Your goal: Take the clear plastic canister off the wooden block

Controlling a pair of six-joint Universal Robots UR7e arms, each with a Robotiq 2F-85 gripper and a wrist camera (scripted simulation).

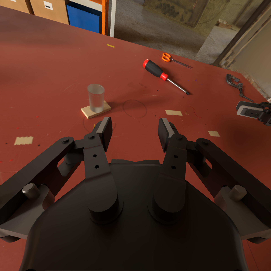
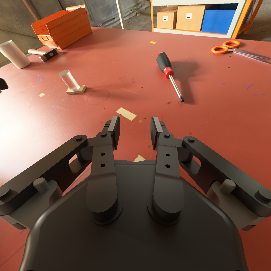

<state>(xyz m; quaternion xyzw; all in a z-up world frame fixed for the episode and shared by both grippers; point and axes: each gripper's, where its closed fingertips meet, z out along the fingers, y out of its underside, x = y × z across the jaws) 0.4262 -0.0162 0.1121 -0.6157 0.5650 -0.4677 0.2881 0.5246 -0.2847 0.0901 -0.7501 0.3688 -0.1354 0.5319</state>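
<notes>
The clear plastic canister (image 1: 96, 98) stands upright on a flat wooden block (image 1: 96, 110) on the red table. It also shows in the right wrist view (image 2: 69, 79) on the block (image 2: 76, 89), far left of centre. My left gripper (image 1: 134, 121) is open and empty, just short of the block and a little to its right. My right gripper (image 2: 135, 119) is open and empty, well away from the canister, above a patch of tape. The right gripper also shows at the right edge of the left wrist view (image 1: 255, 112).
A red-and-black screwdriver (image 1: 162, 74), orange scissors (image 1: 167, 57) and a dark clamp (image 1: 236, 85) lie on the table's right side. In the right wrist view an orange box (image 2: 61, 27), a hammer (image 2: 45, 54) and a white cylinder (image 2: 14, 54) stand far left.
</notes>
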